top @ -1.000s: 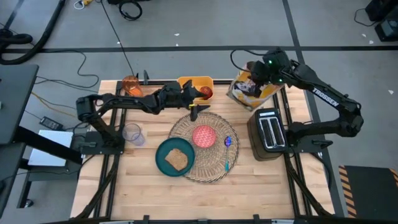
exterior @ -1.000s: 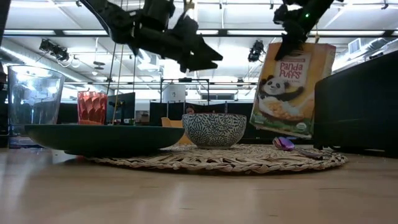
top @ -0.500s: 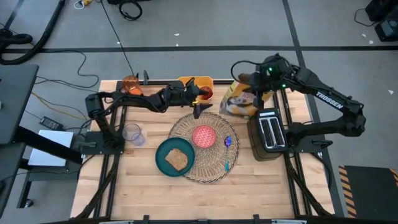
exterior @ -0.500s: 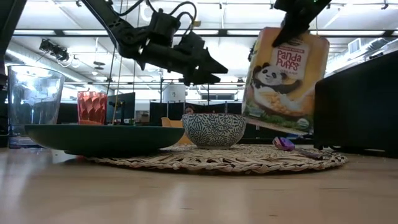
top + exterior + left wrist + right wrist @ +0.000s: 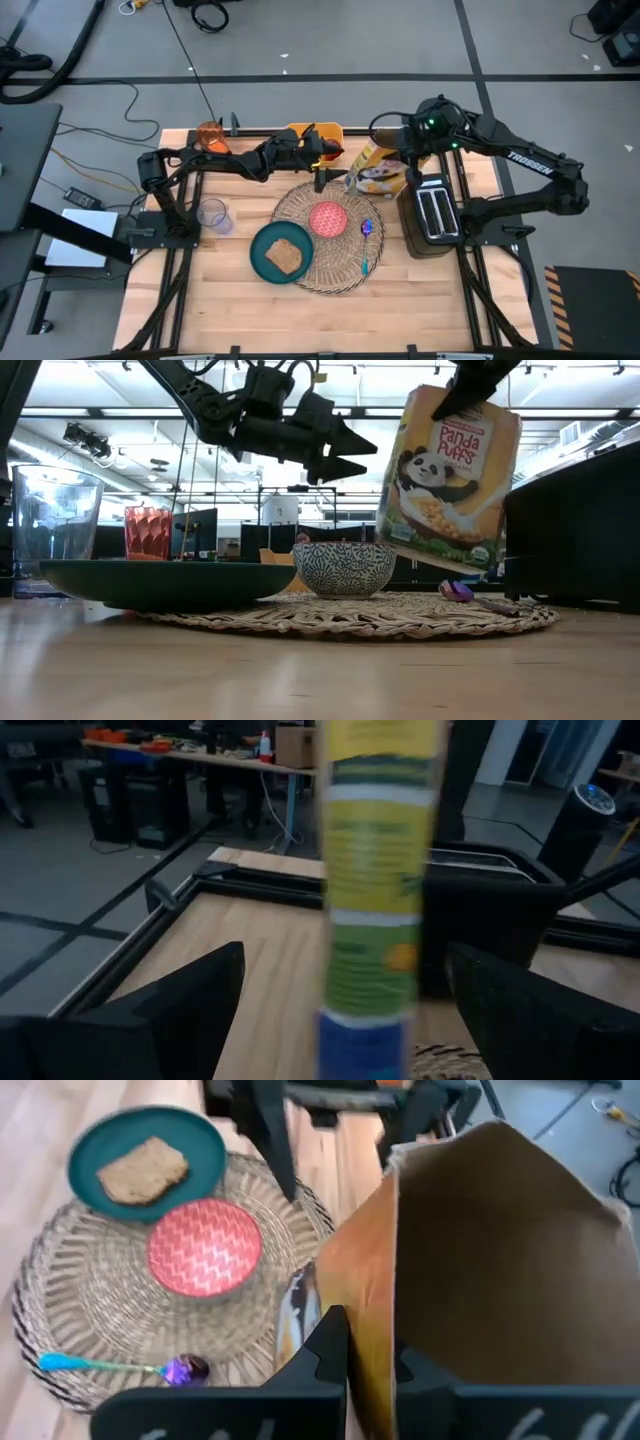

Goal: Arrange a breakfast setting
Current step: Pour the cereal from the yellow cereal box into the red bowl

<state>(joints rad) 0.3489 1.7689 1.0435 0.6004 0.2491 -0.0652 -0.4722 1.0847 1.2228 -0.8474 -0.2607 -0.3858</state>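
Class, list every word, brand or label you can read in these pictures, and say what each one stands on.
"Panda Puffs": front of the cereal box gripped by the right hand.
"TROSSEN": white letters along the right arm.
Smaller print on the box front and its side panel is too blurred to read.

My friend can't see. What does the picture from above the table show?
The right tool holds a tilted cereal box beside a pink bowl on a woven placemat. The open left tool hovers nearby; toast sits on a teal plate.

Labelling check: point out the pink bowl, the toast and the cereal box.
pink bowl [image 5: 328, 219], high view, centre of its inside.
toast [image 5: 285, 257], high view, middle of the slice.
cereal box [image 5: 447, 478], low view, front panel.
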